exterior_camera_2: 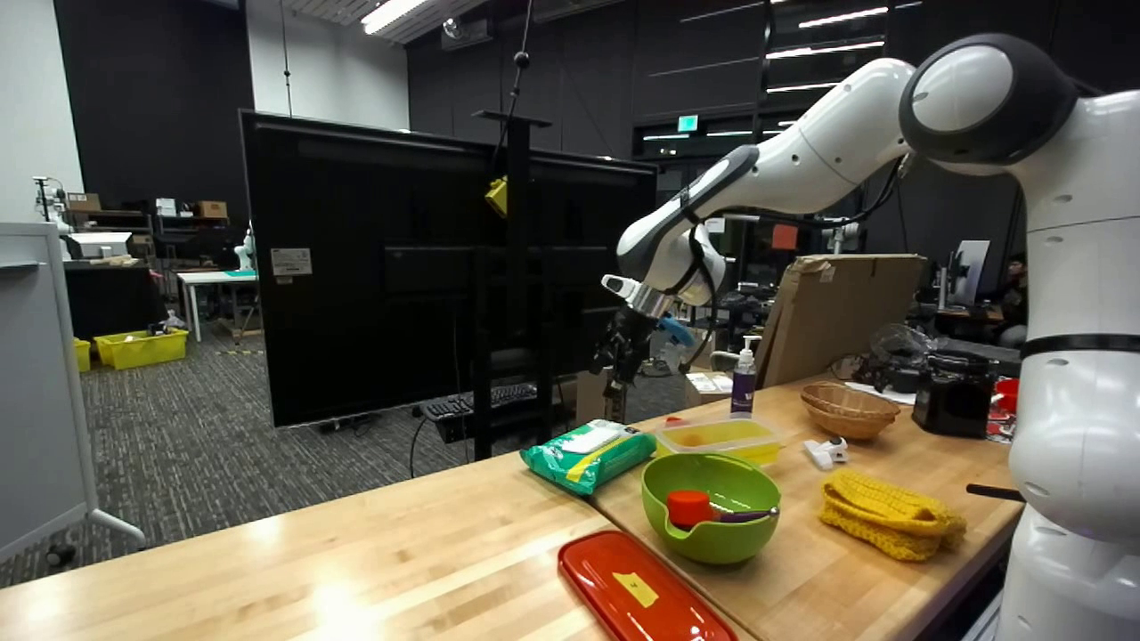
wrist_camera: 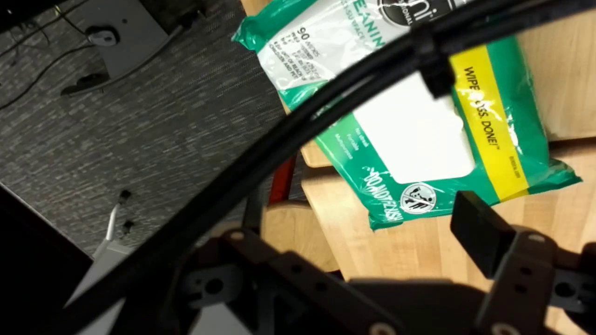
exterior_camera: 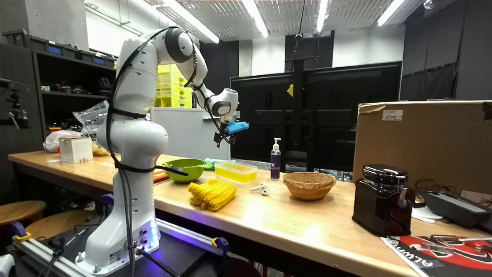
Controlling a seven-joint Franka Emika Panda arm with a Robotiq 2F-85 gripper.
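- Black two-fingered robot gripper (wrist_camera: pixel 363 204): hangs above table height in both exterior views; its jaws stand wide apart, with nothing between them.
- Soft plastic pack of cleaning wipes, green, white and yellow (wrist_camera: pixel 419 139): nearest thing to the gripper, untouched; it lies lid side up on the pale wooden table (exterior_camera_2: pixel 427 543), across a joint in the top and close to the edge.
- Alignment: in the wrist view only the pack's lower edge falls between the fingertips; good work here probably calls for centring before any lowering.
- Handling: the film looks pliant, so slow, even closing would suit it; a push towards the edge could tip it off.
- Neighbours: a round green plastic bowl (exterior_camera_2: pixel 712 541) and a translucent rectangular tub, yellow below (exterior_camera: pixel 235 175), stand near the pack; both rims are best given clearance.
- Black cables (wrist_camera: pixel 233 190): mask part of the pack in the wrist view; exterior views offer a check.
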